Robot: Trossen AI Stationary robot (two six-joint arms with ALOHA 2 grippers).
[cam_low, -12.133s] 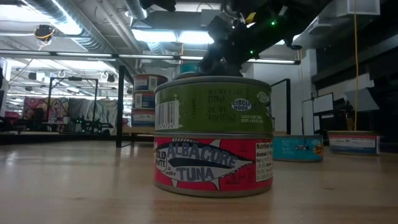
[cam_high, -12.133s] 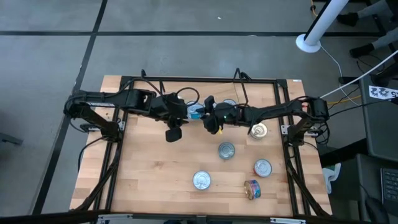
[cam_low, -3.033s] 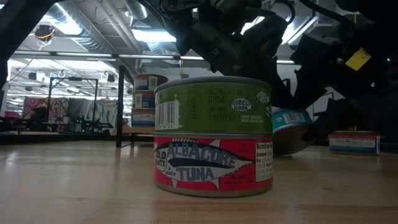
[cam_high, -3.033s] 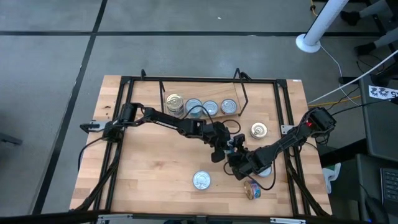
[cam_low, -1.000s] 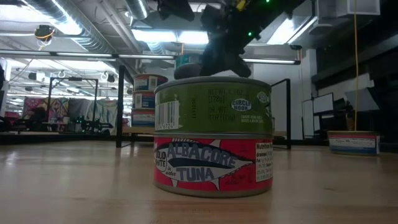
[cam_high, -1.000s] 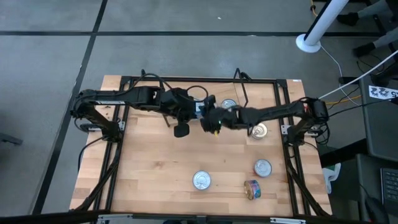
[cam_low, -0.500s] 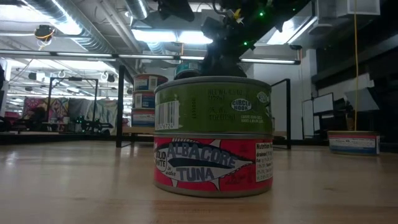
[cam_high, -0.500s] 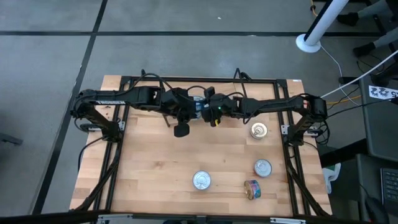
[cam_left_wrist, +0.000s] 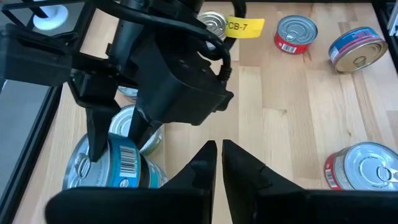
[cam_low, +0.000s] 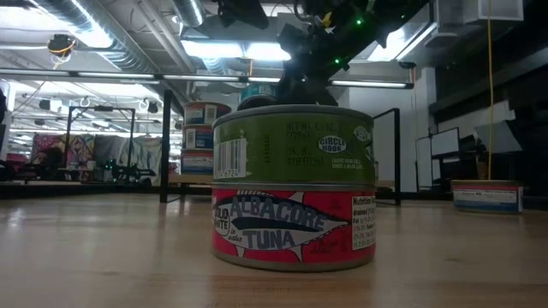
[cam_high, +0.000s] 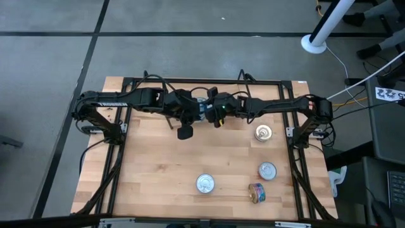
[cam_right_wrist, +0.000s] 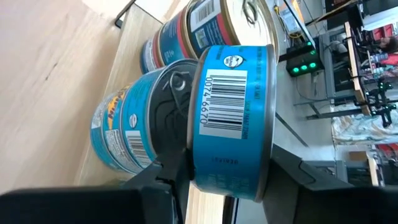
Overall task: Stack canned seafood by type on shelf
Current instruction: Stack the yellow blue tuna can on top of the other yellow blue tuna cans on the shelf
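Clamped on a blue-labelled can (cam_right_wrist: 231, 112), your right gripper's jaws held it by its lid and bottom, while your left gripper's jaws stood nearly closed with nothing between them.

From the high view, your right gripper (cam_high: 212, 110) and left gripper (cam_high: 188, 114) met over the shelf (cam_high: 243, 95) at the far side of the table (cam_high: 152, 171). Loose cans remained on the tabletop: one with a gold lid (cam_high: 263, 132), two silver-lidded ones (cam_high: 267, 170) (cam_high: 204, 183), and one lying on its side (cam_high: 256, 192).

At the low view, a green can (cam_low: 293, 143) sat on a red tuna can (cam_low: 294, 226) close to the lens, with the arms dark above them.

Through the left wrist view, your left gripper (cam_left_wrist: 217, 152) hovered beside the right arm's wrist, which carried the blue can above another can's lid.

Through the right wrist view, the held can hung just over a shelved blue can (cam_right_wrist: 134, 127), though I could not tell whether they touched.

I judged these tins rigid, fairly dense and smooth-sided, so you would have done best gripping across the side wall at mid-height, squarely, to prevent slipping.
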